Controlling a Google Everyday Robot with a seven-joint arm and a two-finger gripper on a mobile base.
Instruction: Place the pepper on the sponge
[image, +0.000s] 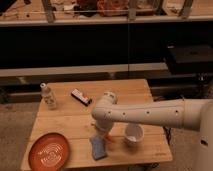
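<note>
Centrally over the pale wooden worktop (65, 120), the white robot arm's hand (103, 136) is clenched on the small slim orange-red pepper (108, 138), low over the upper end of the blue-grey rectangular sponge (98, 149). Nearby sit a white cup (134, 134), a round orange plate (49, 150), a clear bottle (48, 96) and a black-and-white box (81, 96).

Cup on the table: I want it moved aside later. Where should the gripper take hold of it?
Probably by the rim, from above: the cup stands upright, mouth open upward, so one finger can go inside its wall. The gripper is low beside it, over the sponge, shut on the pepper.
</note>
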